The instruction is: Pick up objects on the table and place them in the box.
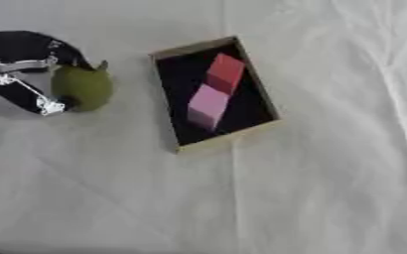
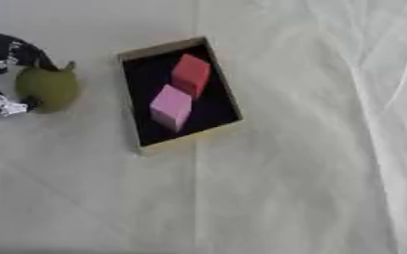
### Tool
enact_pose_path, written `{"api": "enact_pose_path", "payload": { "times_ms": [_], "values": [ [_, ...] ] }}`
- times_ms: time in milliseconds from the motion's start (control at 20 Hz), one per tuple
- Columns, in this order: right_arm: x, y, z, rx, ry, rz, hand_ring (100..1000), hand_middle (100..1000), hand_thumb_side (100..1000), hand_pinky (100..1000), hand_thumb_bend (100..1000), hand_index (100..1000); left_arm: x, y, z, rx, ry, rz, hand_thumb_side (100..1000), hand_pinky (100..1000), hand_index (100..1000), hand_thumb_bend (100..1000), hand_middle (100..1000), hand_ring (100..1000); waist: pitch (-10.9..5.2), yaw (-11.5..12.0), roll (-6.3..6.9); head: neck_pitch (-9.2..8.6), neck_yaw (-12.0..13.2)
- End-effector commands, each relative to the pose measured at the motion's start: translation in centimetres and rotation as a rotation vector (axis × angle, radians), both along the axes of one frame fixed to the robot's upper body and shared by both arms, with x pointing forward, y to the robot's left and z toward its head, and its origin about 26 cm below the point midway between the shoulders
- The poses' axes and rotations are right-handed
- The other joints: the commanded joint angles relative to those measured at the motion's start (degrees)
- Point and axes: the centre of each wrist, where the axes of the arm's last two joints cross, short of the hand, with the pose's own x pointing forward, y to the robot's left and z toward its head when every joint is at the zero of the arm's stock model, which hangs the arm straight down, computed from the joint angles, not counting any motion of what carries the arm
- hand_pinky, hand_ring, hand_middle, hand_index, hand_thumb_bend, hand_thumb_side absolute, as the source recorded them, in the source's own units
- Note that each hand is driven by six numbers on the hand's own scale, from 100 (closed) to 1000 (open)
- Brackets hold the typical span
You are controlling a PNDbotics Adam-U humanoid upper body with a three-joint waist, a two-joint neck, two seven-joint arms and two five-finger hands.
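A green pear point(image 1: 84, 87) with a short stem sits at the left of the white cloth. My left hand point(image 1: 20, 74) comes in from the left edge, its black fingers point(image 1: 25, 97) and thumb curled round the pear from behind and from the near side. To the right lies a shallow tan box point(image 1: 174, 119) with a black floor. Inside it a red block point(image 1: 225, 73) lies at the far end and a pink block point(image 1: 208, 105) just nearer, touching corner to corner. My right hand shows in neither view.
A creased white cloth point(image 1: 311, 188) covers the whole table. The pear lies about a hand's width from the box's left wall.
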Motion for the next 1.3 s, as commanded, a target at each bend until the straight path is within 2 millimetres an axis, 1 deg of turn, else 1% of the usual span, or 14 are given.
{"api": "enact_pose_path", "payload": {
  "times_ms": [50, 100, 150, 250, 300, 350, 500, 550, 600, 650, 850, 950, 1050, 1300],
  "values": [
    [-0.4, -0.4, 0.9, -0.003, -0.019, -0.008, 826, 769, 523, 893, 100, 812, 0.1, 0.5, 1.3, 0.272, 0.059, -0.166, 387, 735, 759, 191, 570, 708, -1.09, -0.13, 0.05, -0.53, 0.22],
    [-0.4, -0.5, 0.9, -0.003, -0.019, -0.008, 826, 769, 523, 893, 100, 812, 0.1, 0.4, 1.3, 0.255, 0.045, -0.171, 387, 735, 759, 191, 570, 708, -1.08, -0.18, 0.04, -0.51, 0.21],
    [-0.4, -0.5, 0.8, -0.002, -0.018, -0.008, 825, 769, 523, 893, 100, 812, 0.1, 0.3, 1.5, 0.234, 0.026, -0.181, 379, 682, 713, 185, 529, 657, -1.09, -0.22, 0.03, -0.51, 0.19],
    [-0.4, -0.5, 0.8, -0.001, -0.017, -0.007, 825, 768, 523, 894, 100, 812, 0.0, -0.2, 1.7, 0.185, -0.019, -0.213, 364, 619, 670, 171, 495, 604, -1.11, -0.23, 0.02, -0.52, 0.13],
    [-0.4, -0.5, 0.8, -0.001, -0.016, -0.007, 825, 768, 523, 894, 100, 812, 0.0, -0.4, 1.9, 0.159, -0.043, -0.23, 362, 615, 667, 170, 492, 599, -1.11, -0.21, 0.02, -0.54, 0.08],
    [-0.4, -0.5, 0.8, -0.001, -0.015, -0.006, 825, 767, 523, 894, 100, 812, -0.1, -0.7, 2.0, 0.126, -0.067, -0.25, 341, 587, 642, 156, 471, 571, -1.13, -0.19, 0.01, -0.56, -0.02],
    [-0.4, -0.6, 0.7, 0.001, -0.01, -0.006, 825, 767, 524, 894, 100, 812, -0.7, -1.4, 2.7, 0.014, -0.146, -0.323, 316, 557, 611, 166, 453, 539, -1.22, -0.13, 0.07, -0.73, -0.4],
    [-0.4, -0.6, 0.7, 0.003, -0.009, -0.006, 825, 766, 524, 894, 100, 812, -0.9, -1.8, 3.1, -0.031, -0.179, -0.355, 299, 536, 586, 200, 434, 514, -1.28, -0.1, 0.1, -0.79, -0.52],
    [-0.4, -0.6, 0.7, 0.005, -0.008, -0.006, 825, 766, 524, 894, 100, 812, -1.2, -2.1, 3.6, -0.073, -0.208, -0.385, 297, 535, 583, 204, 432, 511, -1.33, -0.08, 0.12, -0.83, -0.63],
    [-0.4, -0.6, 0.7, 0.006, -0.007, -0.006, 825, 766, 524, 894, 100, 812, -1.4, -2.5, 4.0, -0.116, -0.237, -0.416, 267, 514, 551, 212, 410, 486, -1.4, -0.06, 0.15, -0.81, -0.75],
    [-0.4, -0.6, 0.7, 0.01, -0.005, -0.005, 825, 765, 524, 894, 100, 813, -2.0, -4.2, 5.4, -0.222, -0.301, -0.515, 248, 497, 521, 221, 391, 468, -1.69, 0.03, 0.34, -0.91, -0.97],
    [-0.4, -0.6, 0.7, 0.01, -0.005, -0.005, 825, 765, 524, 894, 100, 812, -2.2, -5.5, 6.0, -0.241, -0.314, -0.56, 243, 494, 519, 206, 390, 465, -1.72, 0.04, 0.42, -0.82, -0.91],
    [-0.4, -0.6, 0.6, 0.011, -0.001, -0.005, 825, 765, 524, 894, 100, 812, -2.4, -7.1, 6.5, -0.257, -0.319, -0.608, 242, 490, 515, 224, 386, 463, -1.76, 0.03, 0.49, -0.69, -0.79],
    [-0.4, -0.6, 0.6, 0.013, 0.0, -0.002, 825, 764, 524, 894, 100, 812, -2.8, -10.6, 7.2, -0.302, -0.318, -0.706, 215, 486, 508, 227, 382, 457, -1.88, 0.03, 0.43, -0.13, -1.05]
  ]
}}
